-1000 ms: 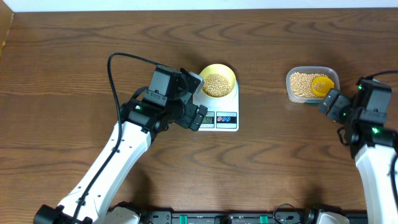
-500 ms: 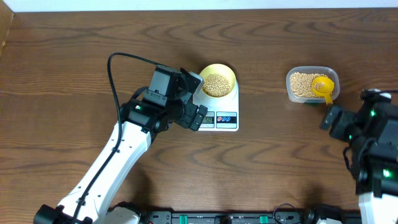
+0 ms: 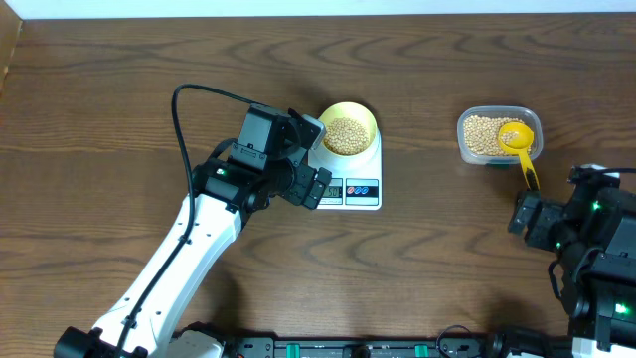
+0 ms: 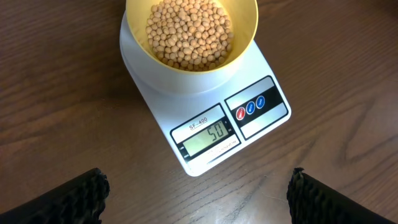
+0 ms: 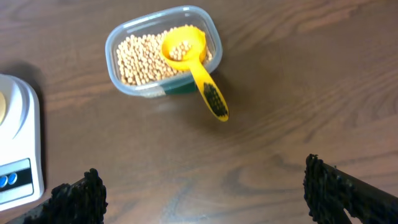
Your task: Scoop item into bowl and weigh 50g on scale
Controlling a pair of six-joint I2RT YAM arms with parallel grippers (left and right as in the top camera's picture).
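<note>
The pale yellow bowl (image 3: 370, 118) (image 4: 245, 43) stands on the white scale (image 3: 373, 159) (image 4: 149, 93) and holds a heap of beige beans (image 3: 345, 136) (image 4: 189, 31). The scale's display (image 4: 208, 135) reads 50. My left gripper (image 3: 316, 157) (image 4: 198, 186) hovers open at the scale's left front, over bare wood, holding nothing. My right gripper (image 3: 525, 212) (image 5: 202, 180) is open and empty, on the near side of the clear tub (image 3: 465, 149) (image 5: 214, 37) and apart from it.
The tub holds more beans (image 3: 480, 134) (image 5: 140, 59). A bright yellow scoop (image 3: 519, 139) (image 5: 193, 56) lies in it, with its handle sticking out over the near rim. The table's far edge runs along the top of the overhead view.
My right arm has drawn back toward the table's front, away from the tub, uncovering the scoop's handle. The left arm, bowl and scale have not moved.
</note>
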